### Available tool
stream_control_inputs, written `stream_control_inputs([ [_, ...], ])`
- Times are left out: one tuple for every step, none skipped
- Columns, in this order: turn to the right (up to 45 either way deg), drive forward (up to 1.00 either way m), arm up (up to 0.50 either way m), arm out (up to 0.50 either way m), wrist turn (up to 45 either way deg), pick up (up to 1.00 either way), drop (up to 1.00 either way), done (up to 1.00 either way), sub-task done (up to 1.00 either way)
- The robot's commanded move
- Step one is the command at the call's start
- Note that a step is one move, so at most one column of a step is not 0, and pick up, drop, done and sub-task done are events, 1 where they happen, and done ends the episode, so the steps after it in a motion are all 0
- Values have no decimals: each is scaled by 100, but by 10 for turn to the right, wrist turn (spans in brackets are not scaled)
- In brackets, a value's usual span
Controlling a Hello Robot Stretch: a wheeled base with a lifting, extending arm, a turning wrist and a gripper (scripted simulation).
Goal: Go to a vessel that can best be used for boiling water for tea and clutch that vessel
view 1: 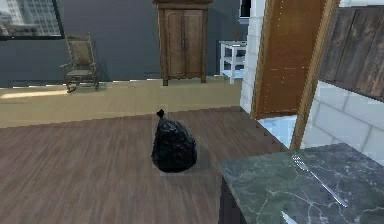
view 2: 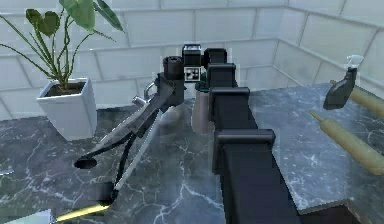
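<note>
The step in hand was the grasp, and it called for care; the likeliest vessel (view 2: pixel 200 112), a pale rounded shape too hidden to name for sure, stood on the table (view 2: pixel 300 160) against the left side of the arm (view 2: pixel 240 150), near the back wall; the gripper (view 2: pixel 95 174) pointed away from it, so a good grasp would probably need the arm drawn back and the wrist turned until the fingers faced the vessel's side, going slowly so as not to tip it or brush the plant (view 2: pixel 68 105) to the left; the spray bottle (view 2: pixel 343 88) on the right stood well apart and looked to be no hazard; the arm reached straight out over the table, with the gripper's body angled off to its left and the fingers slanting down toward the near edge; the gripper held nothing, with bare tabletop behind its fingertips.
</note>
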Motion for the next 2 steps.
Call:
stream_control_inputs([
  [0,0,0,0,450,0,0,0,0],
  [0,0,0,0,450,0,0,0,0],
])
